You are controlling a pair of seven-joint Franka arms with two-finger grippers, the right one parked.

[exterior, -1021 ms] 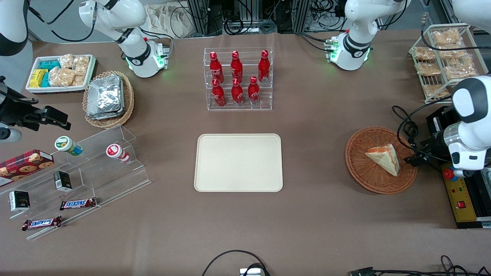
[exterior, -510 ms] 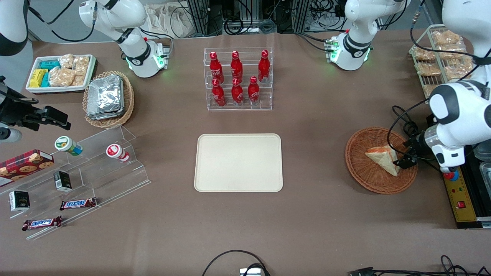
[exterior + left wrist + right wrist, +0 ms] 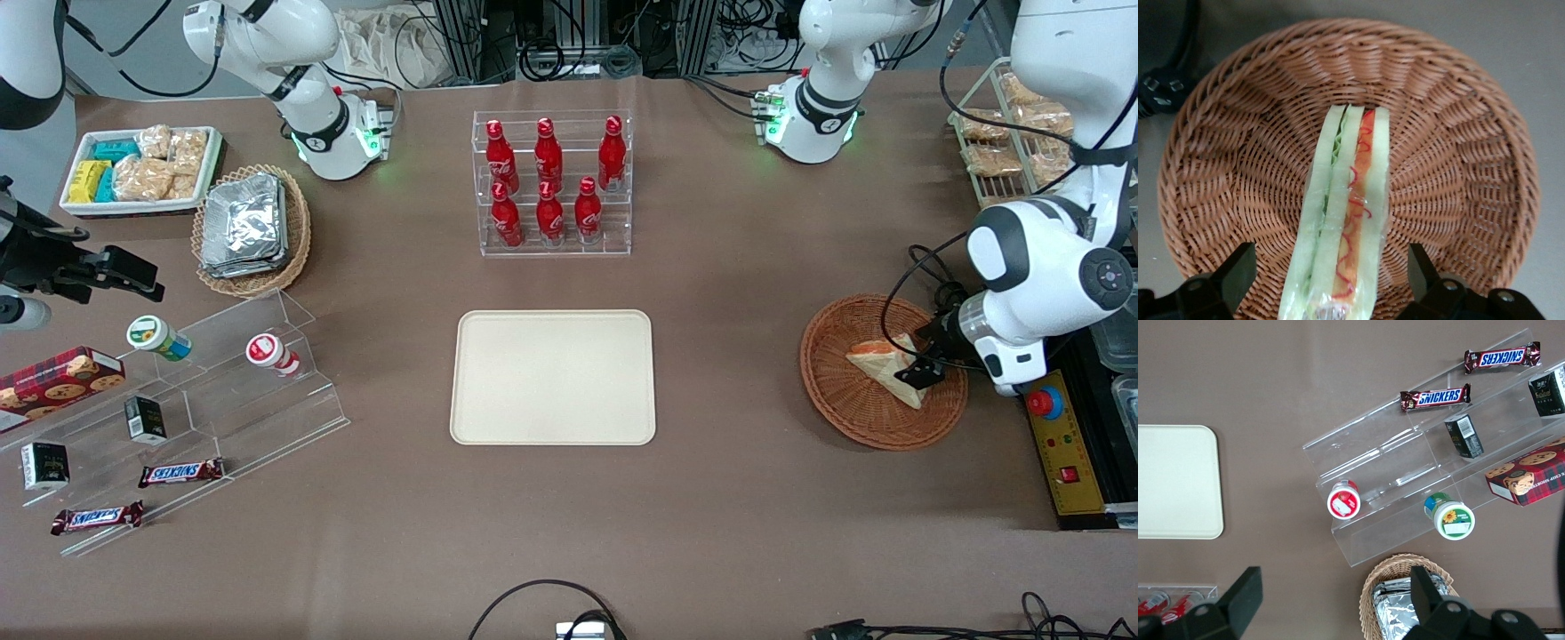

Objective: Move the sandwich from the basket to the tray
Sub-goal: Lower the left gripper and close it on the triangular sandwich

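The sandwich (image 3: 882, 366), a pale wedge with orange-red and green filling, lies in the reddish-brown wicker basket (image 3: 840, 400) toward the working arm's end of the table. The left gripper (image 3: 925, 364) is low over the basket at the sandwich's wide end. In the left wrist view the gripper (image 3: 1331, 280) is open, its dark fingers (image 3: 1238, 270) straddling the sandwich (image 3: 1348, 220) with a gap on each side, the basket (image 3: 1458, 133) all round it. The cream tray (image 3: 553, 377) lies flat at the table's middle and shows in the right wrist view (image 3: 1175, 482).
A clear rack of red bottles (image 3: 551, 182) stands farther from the front camera than the tray. A control box with a red button (image 3: 1062, 444) and black cables (image 3: 942, 293) lie beside the basket. A tan basket of foil packets (image 3: 249, 227) and a clear snack stand (image 3: 178, 418) are toward the parked arm's end.
The left gripper has moved from beside the basket's rim in over the basket, and its open fingers now straddle the sandwich's wide end. The sandwich has not moved.
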